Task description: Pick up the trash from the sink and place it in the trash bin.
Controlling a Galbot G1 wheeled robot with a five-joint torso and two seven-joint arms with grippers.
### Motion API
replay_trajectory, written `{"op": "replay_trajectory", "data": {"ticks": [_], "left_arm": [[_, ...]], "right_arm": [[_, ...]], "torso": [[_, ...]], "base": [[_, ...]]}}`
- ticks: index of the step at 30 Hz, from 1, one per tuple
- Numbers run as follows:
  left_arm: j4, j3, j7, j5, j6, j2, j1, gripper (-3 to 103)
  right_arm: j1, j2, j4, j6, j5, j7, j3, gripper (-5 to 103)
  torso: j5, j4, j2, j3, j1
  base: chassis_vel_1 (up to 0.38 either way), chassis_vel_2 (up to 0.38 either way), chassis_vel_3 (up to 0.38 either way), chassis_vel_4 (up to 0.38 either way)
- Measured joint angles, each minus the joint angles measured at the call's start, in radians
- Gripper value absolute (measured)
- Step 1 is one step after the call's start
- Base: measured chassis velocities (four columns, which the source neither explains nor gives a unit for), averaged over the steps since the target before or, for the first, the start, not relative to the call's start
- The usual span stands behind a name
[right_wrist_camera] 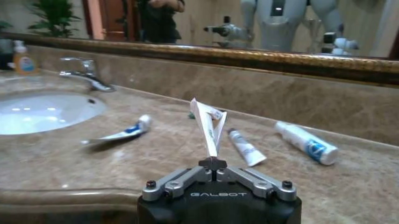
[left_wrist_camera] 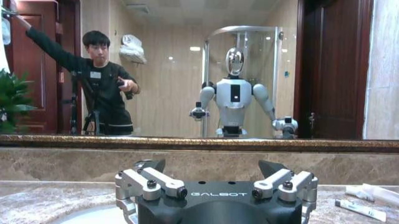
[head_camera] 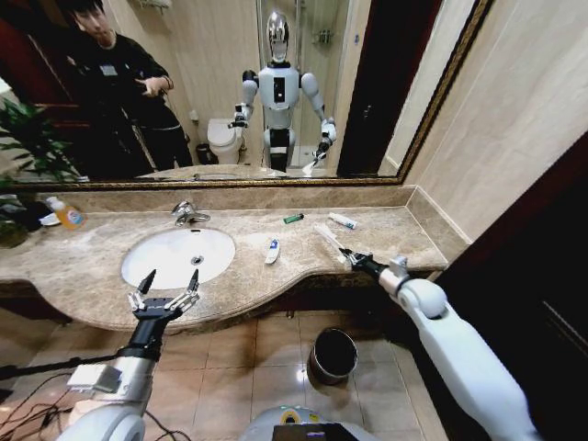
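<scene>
While the left pincer is held spread before the sink, a white folded wrapper is pinched by the right pincer above the surface.

your work surface is the beige marble counter with the white oval sink set into it and a chrome faucet behind the basin. at the far left end you have a yellow-orange bottle with a white cap. just beside the basin's right rim lies a white-and-blue tube. further back, near the wall, sits a small dark green stick, and to its right another white tube (it has a blue mark on it). below, on the tiled floor, stands the round dark bin.
</scene>
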Motion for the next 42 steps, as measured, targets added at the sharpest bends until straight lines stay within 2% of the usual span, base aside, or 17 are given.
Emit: {"op": "replay_trajectory", "data": {"ticks": [6,9,11,15,16,19,22,26,33,37,40,42], "left_arm": [[0.0,0.0,0.0,0.0,0.0,0.0,0.0,100],[0.0,0.0,0.0,0.0,0.0,0.0,0.0,100],[0.0,0.0,0.0,0.0,0.0,0.0,0.0,100],[0.0,0.0,0.0,0.0,0.0,0.0,0.0,100],[0.0,0.0,0.0,0.0,0.0,0.0,0.0,100],[0.0,0.0,0.0,0.0,0.0,0.0,0.0,100],[0.0,0.0,0.0,0.0,0.0,0.0,0.0,100],[0.0,0.0,0.0,0.0,0.0,0.0,0.0,100],[0.0,0.0,0.0,0.0,0.0,0.0,0.0,100],[0.0,0.0,0.0,0.0,0.0,0.0,0.0,100],[0.0,0.0,0.0,0.0,0.0,0.0,0.0,100],[0.0,0.0,0.0,0.0,0.0,0.0,0.0,100]], "right_arm": [[-0.192,0.023,0.1,0.025,-0.004,-0.024,0.065,0],[-0.239,0.036,0.113,0.043,-0.005,-0.04,0.083,0],[-0.315,0.049,0.123,0.086,-0.012,-0.085,0.125,0],[-0.384,0.052,0.124,0.119,-0.015,-0.119,0.169,0],[-0.428,0.054,0.121,0.146,-0.015,-0.138,0.198,0],[-0.504,0.065,0.093,0.202,-0.015,-0.157,0.243,0],[-0.526,0.083,0.063,0.226,-0.02,-0.155,0.251,0],[-0.526,0.125,-0.004,0.258,-0.051,-0.114,0.233,0],[-0.448,0.246,-0.175,0.289,-0.18,0.063,0.16,0],[-0.415,0.293,-0.229,0.294,-0.24,0.076,0.149,0],[-0.362,0.377,-0.336,0.291,-0.327,0.106,0.145,0],[-0.354,0.391,-0.357,0.287,-0.339,0.11,0.144,0]], "torso": [[0.0001,-0.0001,0.0,0.0,0.0],[-0.0001,0.0,0.0,0.0,0.0],[0.0001,0.0,0.0,0.0,0.0],[-0.0001,0.0,0.0,0.0,0.0],[-0.0001,0.0,0.0,0.0,0.0],[-0.0001,-0.0001,0.0,0.0,0.0],[-0.0001,-0.0001,0.0,0.0,0.0],[-0.0003,0.0,0.0,0.0,0.0],[0.0,0.0,0.0,0.0,0.0],[-0.0003,0.0,0.0,0.0,0.0],[-0.0006,0.0001,0.0,0.0,0.0],[-0.0002,0.0001,0.0,0.0,0.0]], "base": [[0.0,0.0,0.0,0.0],[0.0,0.0,0.0,0.0],[0.0,0.0,0.0,0.0],[0.0,0.0,0.0,0.0],[0.0,0.0,0.0,0.0],[0.0,0.0,0.0,0.0],[0.0,0.0,0.0,0.0],[0.0,0.0,0.0,0.0],[0.0,0.0,0.0,0.0],[0.0,0.0,0.0,0.0],[0.0,0.0,0.0,0.0],[0.0,0.0,0.0,0.0]]}}
